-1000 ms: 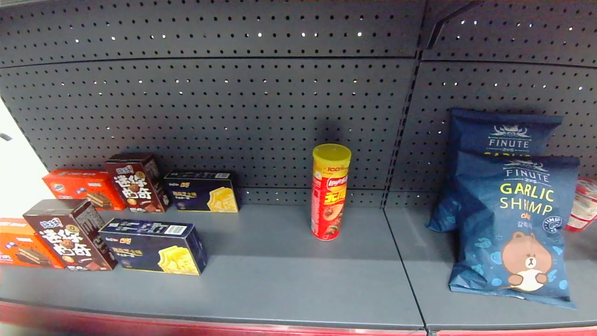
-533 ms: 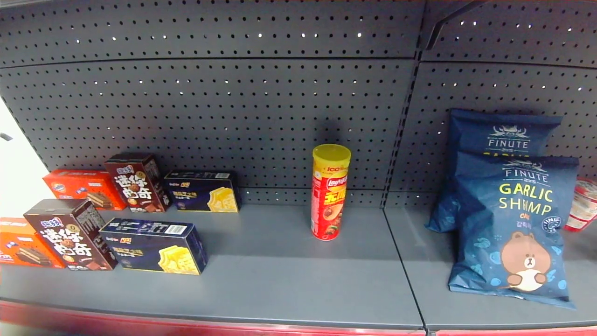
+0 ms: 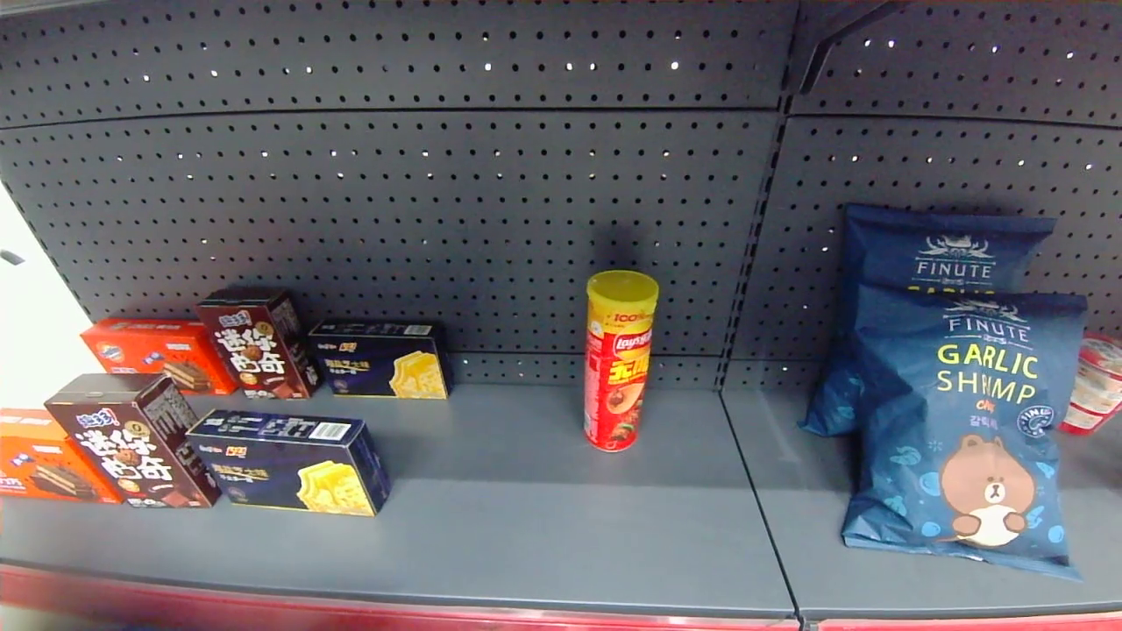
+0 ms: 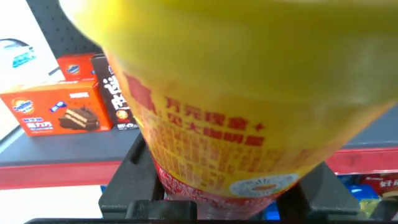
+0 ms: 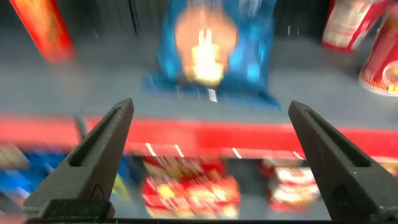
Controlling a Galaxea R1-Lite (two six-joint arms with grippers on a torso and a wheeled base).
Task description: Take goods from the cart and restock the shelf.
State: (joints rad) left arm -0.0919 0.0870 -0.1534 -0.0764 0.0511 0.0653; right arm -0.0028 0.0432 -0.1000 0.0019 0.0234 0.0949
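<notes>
One tall red can with a yellow lid [image 3: 621,361] stands upright in the middle of the grey metal shelf [image 3: 526,535], with bare space on both sides of it. A second can [image 4: 236,106] of the same red and yellow kind is in the left gripper [image 4: 224,190]. Its black jaws pinch the can from both sides, out in front of the shelf's red front edge and not yet on the shelf. The right gripper [image 5: 211,109] holds nothing. Its jaws are spread wide, and it faces the blue chip bag with a bear on it [image 3: 964,429]. Another blue bag [image 3: 947,250] leans just behind that one, and red and white cups [image 3: 1096,386] stand beside them. Small orange boxes [image 3: 158,355], brown boxes [image 3: 259,342] and dark blue boxes [image 3: 289,464] sit in two rows at the left end. I think the job is partly done: some goods are in place, and the held can belongs next to its twin. How many goods wait in the cart, I cannot tell.
</notes>
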